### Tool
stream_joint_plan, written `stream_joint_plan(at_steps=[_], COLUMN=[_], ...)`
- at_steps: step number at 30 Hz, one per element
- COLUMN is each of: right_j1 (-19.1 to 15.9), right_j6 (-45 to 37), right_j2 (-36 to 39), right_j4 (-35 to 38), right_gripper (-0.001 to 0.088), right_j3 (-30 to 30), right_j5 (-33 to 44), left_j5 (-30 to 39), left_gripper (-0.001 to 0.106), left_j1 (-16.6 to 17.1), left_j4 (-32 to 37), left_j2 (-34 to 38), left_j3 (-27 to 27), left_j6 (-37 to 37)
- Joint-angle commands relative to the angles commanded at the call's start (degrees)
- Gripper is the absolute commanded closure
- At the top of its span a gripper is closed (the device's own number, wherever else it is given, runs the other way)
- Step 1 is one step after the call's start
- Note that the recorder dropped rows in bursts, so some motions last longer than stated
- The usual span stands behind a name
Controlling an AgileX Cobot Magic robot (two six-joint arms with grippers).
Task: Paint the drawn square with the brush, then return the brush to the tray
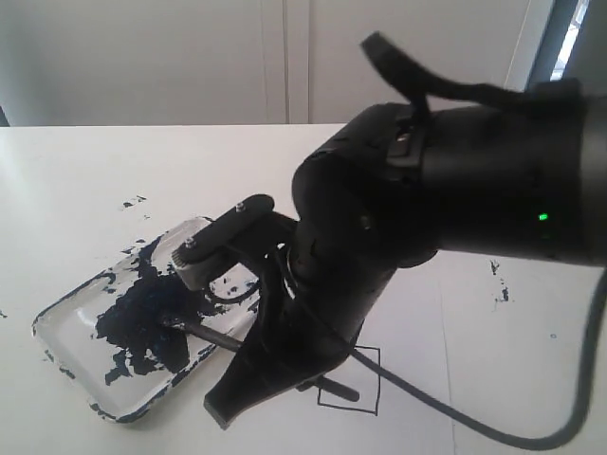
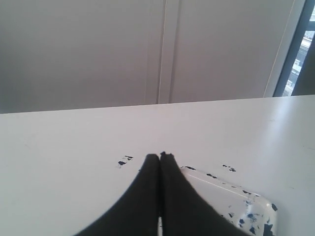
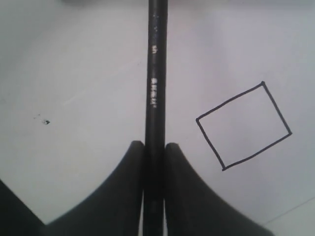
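Nearest the exterior camera, the right claw (image 3: 154, 147) is closed on the black handle of the brush (image 3: 155, 73), its two fingers pressing the shaft from either side with no gap visible. The grip sits part-way along the handle, which probably leaves enough free length for the tip to reach down without the fingers fouling the table (image 1: 95, 171). Just beside the claw lies the drawn square (image 3: 243, 127); its outline is complete and its inside is bare white, so painting has not begun. Further out, the brush slopes into the tray (image 1: 57, 327), with the bristle end resting in the dark paint blotch (image 1: 142, 318). This placement suggests the tip is being loaded. Out of the exterior camera's view, the left claw (image 2: 160, 156) is fully closed on nothing, and is apparently parked clear of the work. A pale wall (image 2: 98, 49) stands behind.
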Motion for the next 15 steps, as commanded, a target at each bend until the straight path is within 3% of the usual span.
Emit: stream_joint_plan(at_steps=[15], right_j1=[0.0], right_j6=[3.72], right_j2=[-14.63], right_j4=[-6.06], right_gripper=[0.0868], right_j3=[0.36], right_j5=[16.36], left_j5=[-12.33], left_gripper=[0.105], left_j1=[0.0], left_j4=[0.0], left_j2=[7.23], left_j3=[-2.43], left_j6=[2.94])
